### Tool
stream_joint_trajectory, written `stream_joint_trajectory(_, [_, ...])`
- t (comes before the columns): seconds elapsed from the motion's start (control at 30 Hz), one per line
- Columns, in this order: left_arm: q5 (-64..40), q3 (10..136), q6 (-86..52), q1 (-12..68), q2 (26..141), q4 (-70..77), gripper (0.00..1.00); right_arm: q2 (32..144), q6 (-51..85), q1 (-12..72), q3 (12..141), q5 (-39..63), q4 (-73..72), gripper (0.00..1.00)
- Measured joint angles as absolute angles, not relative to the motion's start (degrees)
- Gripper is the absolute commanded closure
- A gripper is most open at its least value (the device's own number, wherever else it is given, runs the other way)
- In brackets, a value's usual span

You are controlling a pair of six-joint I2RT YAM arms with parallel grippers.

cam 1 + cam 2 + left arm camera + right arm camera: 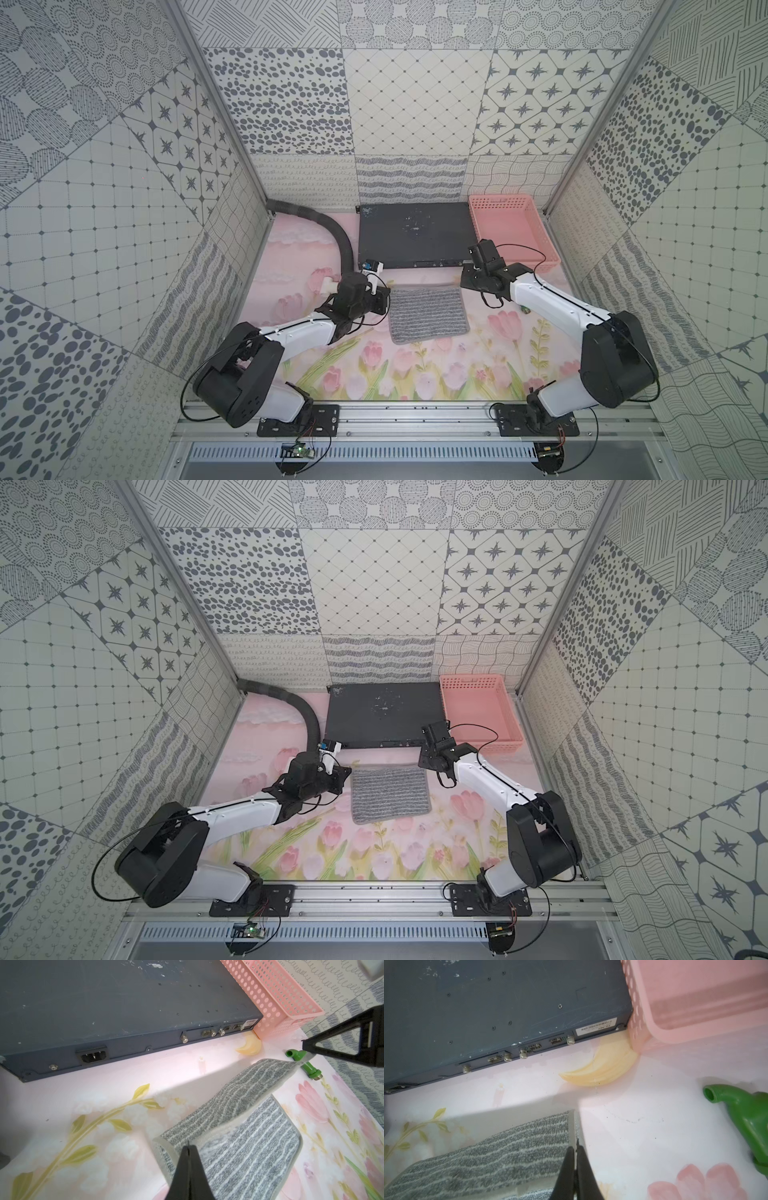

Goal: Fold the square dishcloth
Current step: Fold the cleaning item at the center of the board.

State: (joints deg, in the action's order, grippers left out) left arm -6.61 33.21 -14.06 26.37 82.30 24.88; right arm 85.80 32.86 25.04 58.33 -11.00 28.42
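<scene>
Clamped tight on the raised far edge of the square dishcloth, with left gripper and right gripper at opposite corners.

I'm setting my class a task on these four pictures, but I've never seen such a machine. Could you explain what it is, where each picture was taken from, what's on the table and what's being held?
This is a robot with two arms bolted to a rail, each ending in a two-fingered claw. Two pictures look down from above, side by side like a pair of eyes; the other two come from a camera on each wrist. On the flowery table lie a striped grey dishcloth, a dark flat electronics box, a pink basket, a black ribbed hose and a small green pipe fitting. The left claw and right claw are each shut on a far corner of the dishcloth, holding that edge raised while the rest lies flat.
</scene>
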Motion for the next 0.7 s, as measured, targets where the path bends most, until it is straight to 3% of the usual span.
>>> stream_joint_trajectory(0.7, [-4.62,23.88,-15.79,33.8,74.48,25.06,1.0,79.37,37.06,25.71,48.42,-10.48,28.47,1.0])
